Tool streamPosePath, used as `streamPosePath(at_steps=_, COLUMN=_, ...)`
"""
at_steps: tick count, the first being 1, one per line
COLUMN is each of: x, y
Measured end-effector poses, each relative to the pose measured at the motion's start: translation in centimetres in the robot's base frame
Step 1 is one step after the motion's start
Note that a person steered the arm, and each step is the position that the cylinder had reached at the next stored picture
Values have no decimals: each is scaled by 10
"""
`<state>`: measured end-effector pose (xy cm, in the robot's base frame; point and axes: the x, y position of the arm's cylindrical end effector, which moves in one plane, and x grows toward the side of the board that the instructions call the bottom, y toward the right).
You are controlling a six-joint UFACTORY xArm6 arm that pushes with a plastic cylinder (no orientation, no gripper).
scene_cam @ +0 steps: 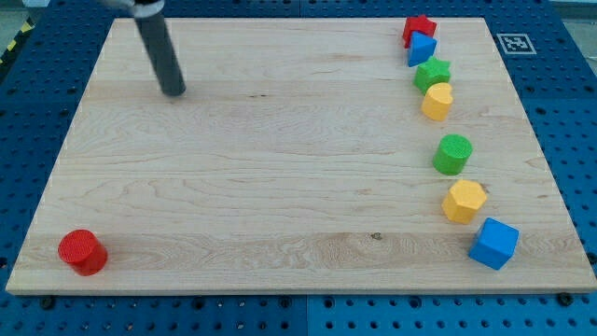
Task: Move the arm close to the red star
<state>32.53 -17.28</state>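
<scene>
Brightness: the scene was evenly and brightly lit, with no dim corners across the wooden board (pixel 280 168).
Light source: it seemed to come from overhead, soft and diffuse.
Shadows: short and faint; the red cylinder (pixel 82 252) threw a small dark rim at its base, and the blue cube (pixel 493 244) did likewise.
Glare: none strong; the board showed only a pale sheen.
Blur: the rod was slightly soft along its length, down to my tip (pixel 174 91).
Focus: the red star (pixel 419 28) and its neighbours stood reasonably sharp.
Distortion: the board's edges narrowed toward the view's top.
</scene>
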Motion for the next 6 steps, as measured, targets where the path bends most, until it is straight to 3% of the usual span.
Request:
streamPosePath(at_steps=2, x=-130, y=71)
streamPosePath(at_steps=3, x=-132, y=111)
streamPosePath(at_steps=5, x=-132, y=289)
streamPosePath(at_steps=6, x=-133, y=323)
